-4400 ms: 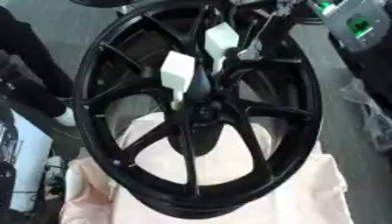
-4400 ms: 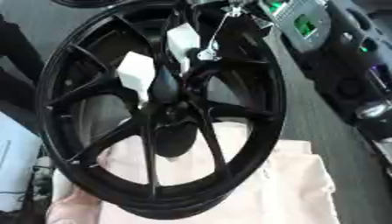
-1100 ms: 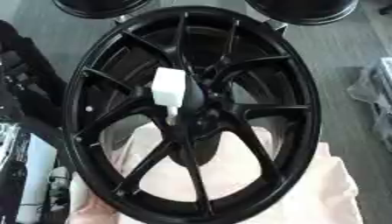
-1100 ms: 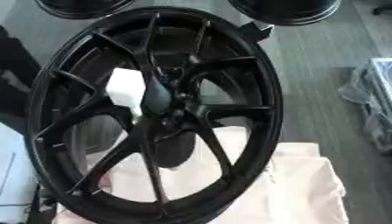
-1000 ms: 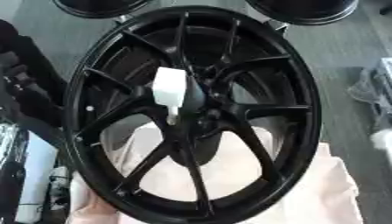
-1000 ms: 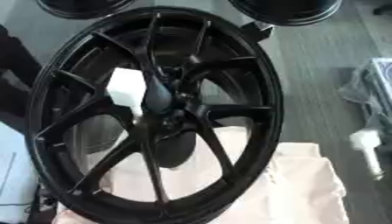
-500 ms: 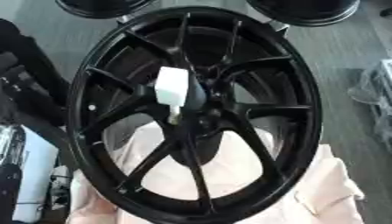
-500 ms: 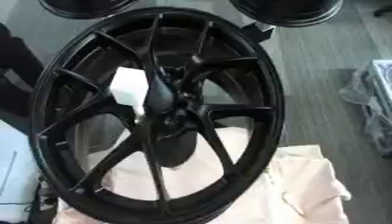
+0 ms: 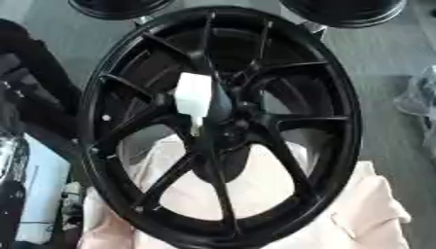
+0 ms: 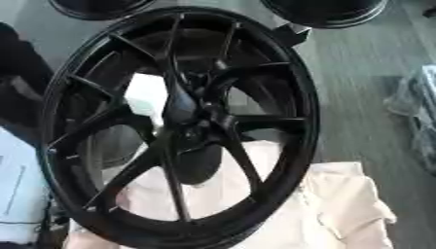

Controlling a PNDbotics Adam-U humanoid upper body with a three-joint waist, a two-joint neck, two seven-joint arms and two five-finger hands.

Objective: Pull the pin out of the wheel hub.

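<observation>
A large black spoked wheel (image 9: 220, 121) fills the middle of both views, lying tilted on a pale pink cloth (image 9: 357, 214). Its hub (image 9: 228, 125) sits at the centre where the spokes meet. A white block-shaped pin (image 9: 193, 95) stands out of the hub on its upper left side, narrowing to a thin tip at the bottom. My left hand shows at the left edge of the left view; my right hand shows in neither view.
Two more black wheels, one at the top left (image 9: 119, 6) and one at the top right (image 9: 349, 9), lie at the far edge. A dark object (image 9: 26, 97) is at the left, and a crumpled grey thing (image 9: 419, 99) at the right on the grey floor.
A hand that was at the hub several seconds ago has left the view. Over the last second the wheel and pin stay put; the picture has only shifted slightly.
</observation>
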